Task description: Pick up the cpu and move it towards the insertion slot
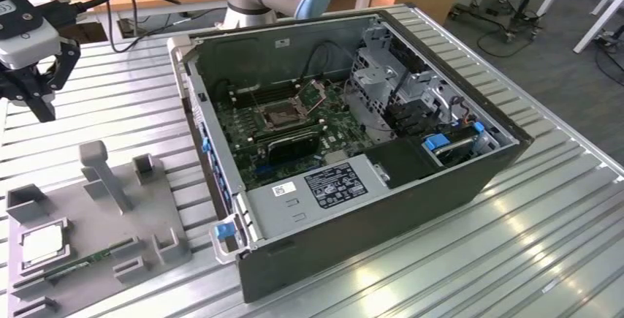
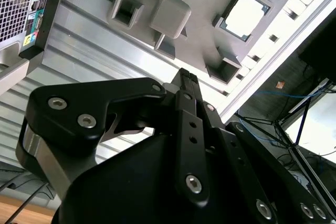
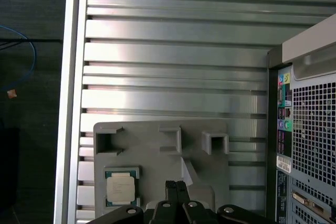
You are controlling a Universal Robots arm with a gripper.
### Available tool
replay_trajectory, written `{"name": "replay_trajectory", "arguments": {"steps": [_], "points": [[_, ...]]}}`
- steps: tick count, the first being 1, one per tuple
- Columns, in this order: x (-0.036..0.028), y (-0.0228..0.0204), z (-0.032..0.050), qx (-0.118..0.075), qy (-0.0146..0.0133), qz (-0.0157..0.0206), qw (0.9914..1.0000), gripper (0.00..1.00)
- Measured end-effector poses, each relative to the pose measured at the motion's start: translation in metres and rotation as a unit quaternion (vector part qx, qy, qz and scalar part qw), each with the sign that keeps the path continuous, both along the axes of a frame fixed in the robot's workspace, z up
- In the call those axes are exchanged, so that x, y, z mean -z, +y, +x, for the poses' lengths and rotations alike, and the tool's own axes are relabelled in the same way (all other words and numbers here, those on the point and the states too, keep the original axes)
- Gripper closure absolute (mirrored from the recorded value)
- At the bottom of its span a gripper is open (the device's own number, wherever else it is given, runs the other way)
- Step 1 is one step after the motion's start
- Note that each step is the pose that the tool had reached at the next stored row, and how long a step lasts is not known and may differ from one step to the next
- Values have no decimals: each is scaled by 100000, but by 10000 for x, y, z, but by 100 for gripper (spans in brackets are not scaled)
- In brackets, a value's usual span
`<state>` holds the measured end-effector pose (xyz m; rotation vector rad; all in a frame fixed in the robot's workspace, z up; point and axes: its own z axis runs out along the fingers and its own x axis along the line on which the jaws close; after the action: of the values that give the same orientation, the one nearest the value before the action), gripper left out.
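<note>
The cpu flat in a pocket of the grey tray; hand clenched empty, apart.

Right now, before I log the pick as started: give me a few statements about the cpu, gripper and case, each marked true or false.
1. The cpu lies in the grey holder tray. True.
2. The gripper holds the cpu. False: its fingers are shut on nothing, apart from the cpu.
3. The cpu sits in the insertion slot. False: it lies outside the computer case.
4. The case is open, with its motherboard showing. True.
</note>
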<state>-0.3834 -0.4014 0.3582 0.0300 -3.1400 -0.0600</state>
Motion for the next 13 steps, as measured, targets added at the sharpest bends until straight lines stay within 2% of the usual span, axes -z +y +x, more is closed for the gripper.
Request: {"name": "replay_trajectory", "arguments": {"steps": [4, 5, 13], "points": [[0, 0, 0, 0, 0, 2, 100000, 89], [0, 0, -1, 1, 0, 1, 100000, 82], [0, 0, -2, 1, 2, 0, 100000, 82]]}}
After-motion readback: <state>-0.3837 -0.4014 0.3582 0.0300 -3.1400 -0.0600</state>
